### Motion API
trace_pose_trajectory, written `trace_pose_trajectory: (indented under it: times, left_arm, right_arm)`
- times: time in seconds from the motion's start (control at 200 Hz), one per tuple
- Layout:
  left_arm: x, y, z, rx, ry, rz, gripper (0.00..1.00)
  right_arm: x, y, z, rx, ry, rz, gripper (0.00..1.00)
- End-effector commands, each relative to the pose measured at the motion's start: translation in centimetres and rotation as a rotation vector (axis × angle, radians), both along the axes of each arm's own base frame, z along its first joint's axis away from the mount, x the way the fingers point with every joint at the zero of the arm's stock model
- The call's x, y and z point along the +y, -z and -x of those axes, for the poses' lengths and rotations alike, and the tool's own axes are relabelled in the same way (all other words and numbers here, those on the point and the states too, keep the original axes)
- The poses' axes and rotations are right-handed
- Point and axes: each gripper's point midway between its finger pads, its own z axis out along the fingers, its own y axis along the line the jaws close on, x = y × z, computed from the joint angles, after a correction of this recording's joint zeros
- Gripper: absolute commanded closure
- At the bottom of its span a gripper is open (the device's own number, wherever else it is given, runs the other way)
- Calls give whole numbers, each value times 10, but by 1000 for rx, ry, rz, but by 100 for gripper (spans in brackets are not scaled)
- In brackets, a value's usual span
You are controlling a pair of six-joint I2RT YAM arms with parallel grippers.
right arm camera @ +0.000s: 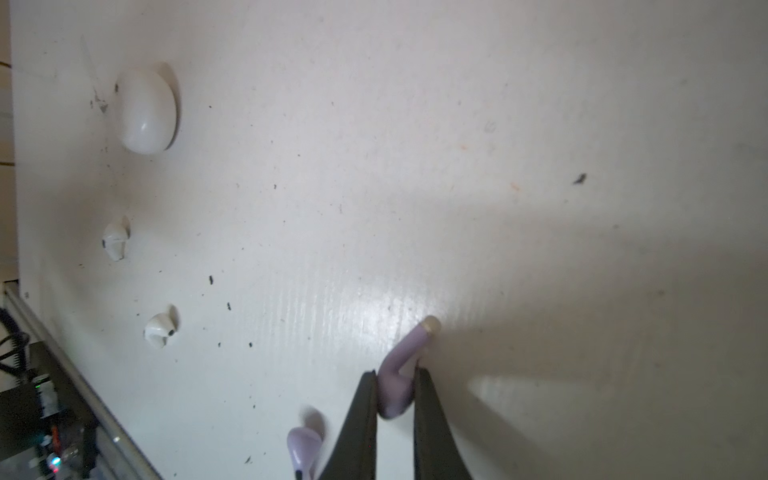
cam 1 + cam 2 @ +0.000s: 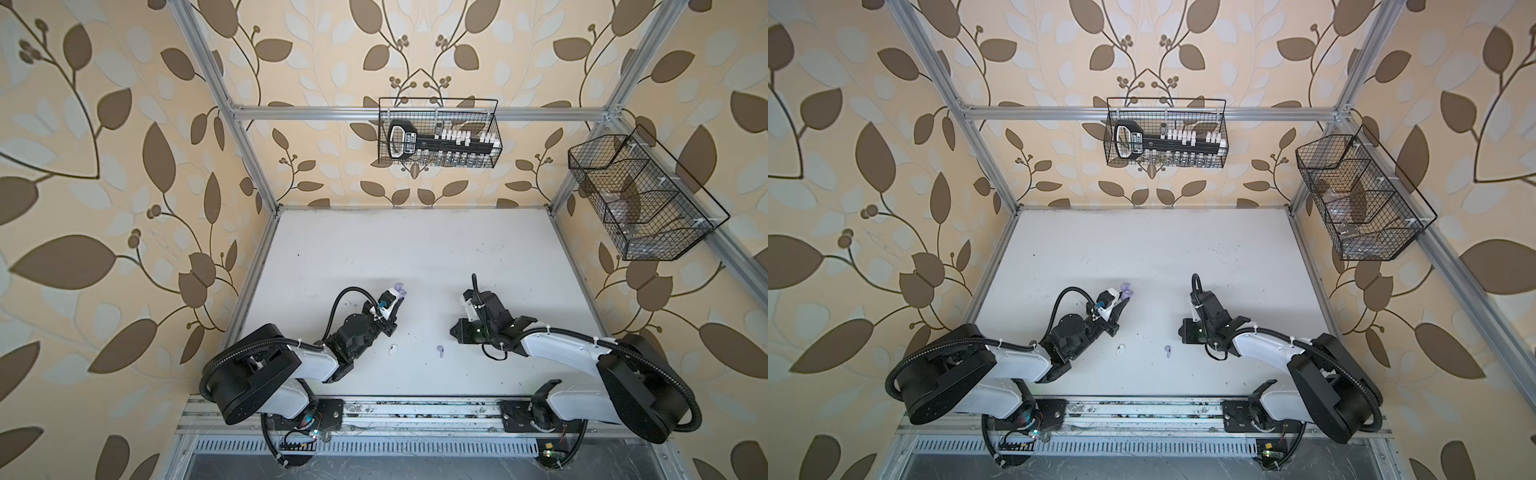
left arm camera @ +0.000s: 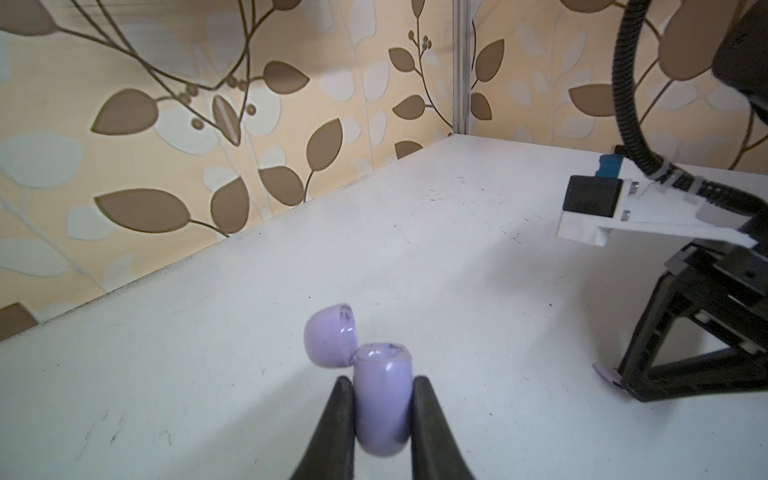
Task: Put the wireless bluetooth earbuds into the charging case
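We held the lavender case in the closed left gripper, its lid open to receive. The right gripper pinched a lavender earbud at the table, four o'clock from the case seen from above.

White arms, black tools (ribbed cables)

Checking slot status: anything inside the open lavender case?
Lid flipped open; the lavender case, clamped in the left gripper, shows no earbud stem protruding. Its wells are hidden behind the rim at this angle.
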Motion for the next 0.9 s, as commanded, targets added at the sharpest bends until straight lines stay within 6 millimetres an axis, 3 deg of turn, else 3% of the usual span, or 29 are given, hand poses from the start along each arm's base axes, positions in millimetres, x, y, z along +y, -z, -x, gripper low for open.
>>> trace_pose_trajectory:
  times: [0.0,0.125,0.33,0.895]
  left_arm:
    - [-3,-20,-3,-47,9,55,100]
    - [-2,-21,-2,-47,8,54,100]
    - [-3,-21,-2,-47,14,56,100]
    - [-4,-20,-1,-44,18,56,100]
  right_arm:
    - [12,4,8,60,-32,-91,87]
    - [0,15,12,83,-6,-36,86]
    - [-15,18,15,74,31,34,84]
    - [-30,23,22,76,73,63,81]
